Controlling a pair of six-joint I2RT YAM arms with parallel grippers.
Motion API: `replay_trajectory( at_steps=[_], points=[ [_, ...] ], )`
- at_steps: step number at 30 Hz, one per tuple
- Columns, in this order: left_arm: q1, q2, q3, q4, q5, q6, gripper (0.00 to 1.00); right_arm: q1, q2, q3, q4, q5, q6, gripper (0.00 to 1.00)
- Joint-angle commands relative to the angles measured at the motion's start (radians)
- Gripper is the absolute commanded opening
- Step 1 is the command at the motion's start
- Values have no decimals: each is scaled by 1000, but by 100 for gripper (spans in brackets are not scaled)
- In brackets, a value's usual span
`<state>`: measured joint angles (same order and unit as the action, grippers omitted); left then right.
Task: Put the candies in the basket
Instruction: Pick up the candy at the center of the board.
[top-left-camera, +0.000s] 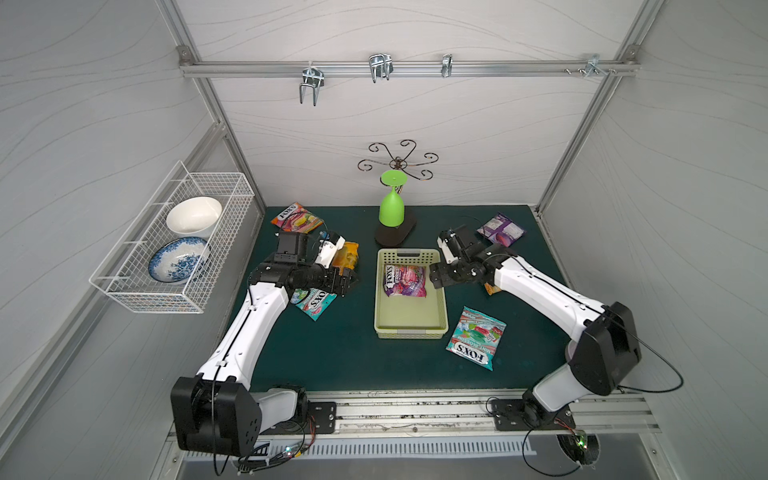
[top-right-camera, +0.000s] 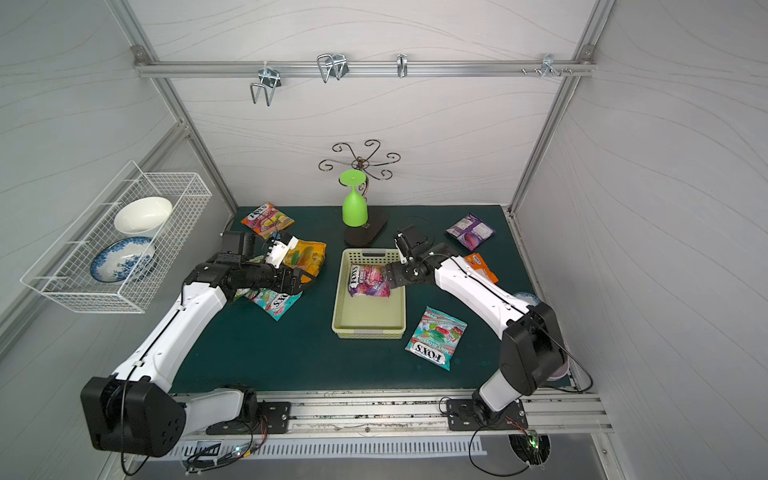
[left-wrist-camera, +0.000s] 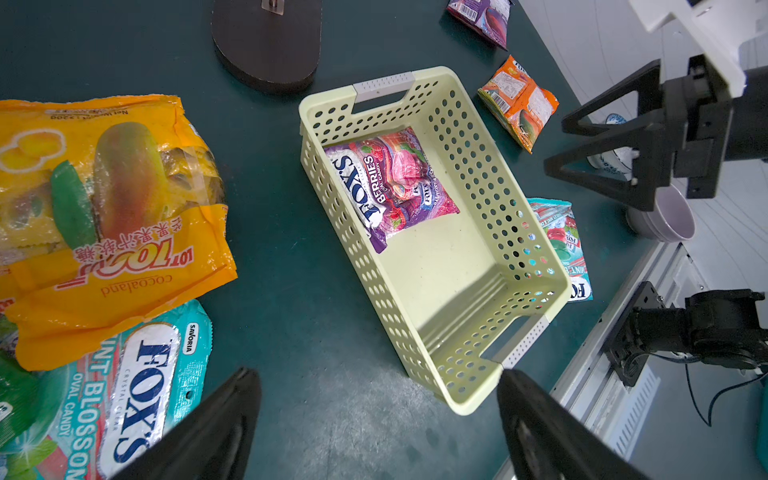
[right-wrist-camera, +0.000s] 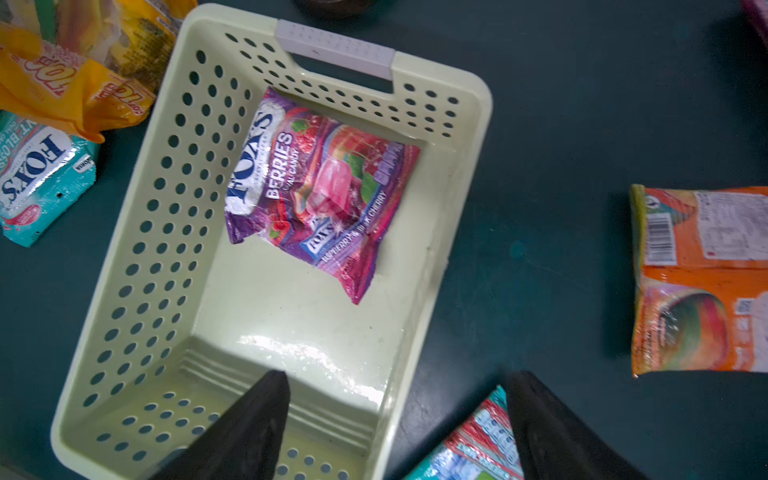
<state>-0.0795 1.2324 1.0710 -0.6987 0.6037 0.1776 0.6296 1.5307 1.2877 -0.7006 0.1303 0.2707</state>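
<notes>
Right wrist view: right pincer has its fingers spread wide with nothing between them. In both top views it hangs over the right side of the basket. Left pincer is likewise spread and empty, over bare mat between the basket and a pile of bags. The basket sits mid-mat, long side running away from the robot. One bag is inside: berries bag, flat on the floor at the far end by the handle wall.

Step, my read: one bag in and both pincers free, so a fresh pick is due. At least six bags are out on the mat:
- yellow bag, overlapping teal bag, on the left
- pink-orange bag, far left
- purple bag, far right
- orange bag, beside the right arm
- second teal bag, near the basket's right wall

Likely next: the right pincer goes to the orange or second teal bag and comes down straddling an edge or puffed spot. The bags look flat and slick, so a shallow pinch may slip.

Writing:
- Berries bag: "FOX'S CRYSTAL CLEAR BERRIES OVAL CANDY"; lower line partly "RASPBERRY ... CHERRY".
- Teal bag: "FOX'S CRYSTAL CLEAR", "...NT BLOSSOM OVAL CANDY" (cut by the frame), "SAVORIA".
- Yellow bag: "LOT 100", "cocoaland", Chinese characters.
- Second teal bag: "FOX'S" in a top view.
- Orange bag: back up, barcode, print too small to read.
- Purple bag: print unreadable.
</notes>
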Motion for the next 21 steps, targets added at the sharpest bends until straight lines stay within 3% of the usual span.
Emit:
replay_trajectory(
  at_steps=[1, 6, 21],
  points=[
    [-3, 6, 37, 25, 19, -4, 93, -50, -42, -13, -72, 17, 0, 87],
    [-4, -4, 23, 37, 19, -1, 93, -110, -75, -32, -86, 47, -27, 88],
    [-3, -18, 19, 39, 27, -3, 93, -215, 78, 35, -141, 176, -63, 82]
  ],
)
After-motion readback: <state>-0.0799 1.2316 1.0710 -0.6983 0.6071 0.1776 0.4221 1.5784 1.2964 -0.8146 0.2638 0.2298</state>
